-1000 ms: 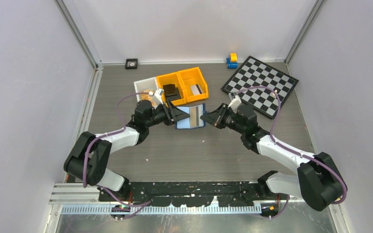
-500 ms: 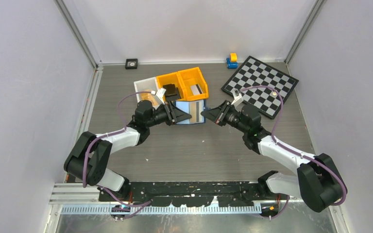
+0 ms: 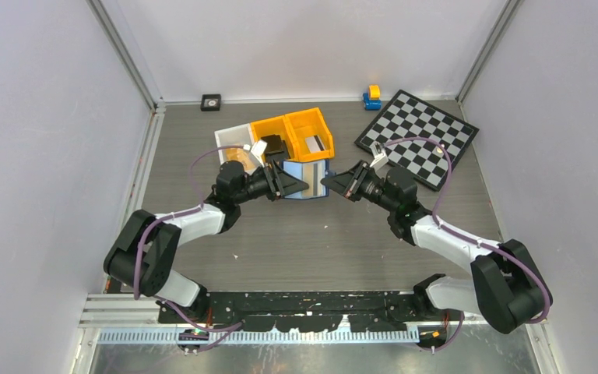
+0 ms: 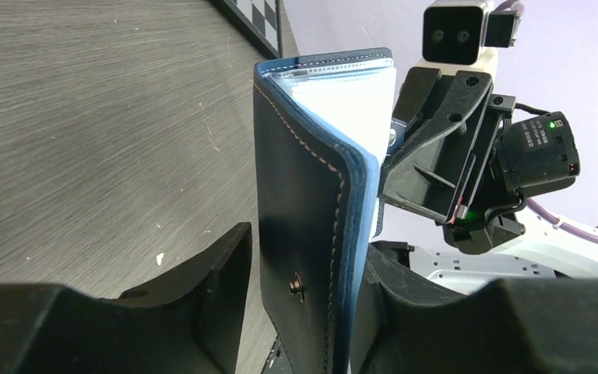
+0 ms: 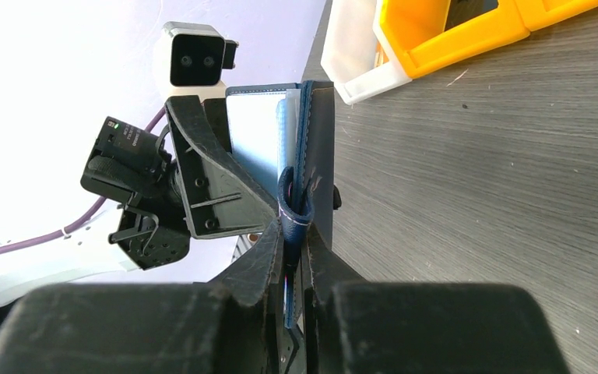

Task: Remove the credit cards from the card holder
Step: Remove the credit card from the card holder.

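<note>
From above, the card holder has changed since a second ago. Then it lay spread open between the two arms with its pale inside facing up. Now it is tipped up on edge in nearly the same place, just short of the two orange bins, and only a narrower strip of the inside shows. To my eye that is repositioning, not extraction: no card has come out yet. The left gripper and the right gripper meet it from either side, above the table's middle. One white bin sits by the orange pair. One chessboard lies at the far right corner with one small blue-and-yellow toy beside it. A pale flat thing in the right-hand orange bin may be a card; I cannot tell. The left wrist view shows the single holder upright and half folded, its navy cover and snap stud between that gripper's fingers, which stand fairly wide and seem closed on it. Pale sleeve edges show at its top, but I cannot count any cards there. In the right wrist view the fingers are nearly together, pinching the holder's looped edge.
</note>
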You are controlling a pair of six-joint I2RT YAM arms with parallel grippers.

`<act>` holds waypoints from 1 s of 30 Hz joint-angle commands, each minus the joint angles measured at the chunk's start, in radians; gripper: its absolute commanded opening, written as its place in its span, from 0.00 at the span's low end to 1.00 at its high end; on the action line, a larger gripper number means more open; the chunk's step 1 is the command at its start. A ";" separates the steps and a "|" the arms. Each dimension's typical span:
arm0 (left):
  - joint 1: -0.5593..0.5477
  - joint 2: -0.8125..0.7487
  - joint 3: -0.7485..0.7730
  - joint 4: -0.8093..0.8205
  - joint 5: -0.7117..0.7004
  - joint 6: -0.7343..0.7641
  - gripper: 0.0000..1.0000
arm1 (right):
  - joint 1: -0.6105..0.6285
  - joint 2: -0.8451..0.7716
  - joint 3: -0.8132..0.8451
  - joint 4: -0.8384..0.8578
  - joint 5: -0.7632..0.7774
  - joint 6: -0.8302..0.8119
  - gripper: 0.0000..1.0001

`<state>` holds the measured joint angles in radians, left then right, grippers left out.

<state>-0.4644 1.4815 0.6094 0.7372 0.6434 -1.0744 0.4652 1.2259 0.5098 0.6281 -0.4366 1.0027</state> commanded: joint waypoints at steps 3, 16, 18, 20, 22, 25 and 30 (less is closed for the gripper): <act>-0.003 0.022 0.017 0.098 0.033 -0.017 0.46 | 0.001 -0.001 -0.002 0.117 -0.041 0.025 0.01; -0.005 -0.003 0.002 0.143 0.027 -0.018 0.09 | 0.001 0.021 0.004 0.115 -0.043 0.028 0.00; -0.005 -0.016 -0.004 0.140 0.020 -0.011 0.03 | 0.000 0.017 0.006 0.087 -0.027 0.015 0.00; -0.005 -0.024 -0.006 0.135 0.013 -0.005 0.00 | 0.000 0.017 0.011 0.061 -0.016 0.003 0.01; -0.005 -0.028 -0.009 0.135 0.010 -0.004 0.00 | 0.001 0.020 0.014 0.049 -0.013 -0.004 0.01; -0.005 -0.027 -0.010 0.147 0.014 -0.009 0.00 | 0.001 0.027 0.023 0.030 -0.013 -0.012 0.04; -0.005 -0.036 -0.022 0.205 0.023 -0.027 0.00 | 0.000 0.035 0.030 0.008 -0.007 -0.020 0.21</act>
<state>-0.4576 1.5013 0.5835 0.7933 0.6407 -1.0897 0.4515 1.2575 0.5079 0.6559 -0.4389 1.0073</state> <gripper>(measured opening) 0.097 0.156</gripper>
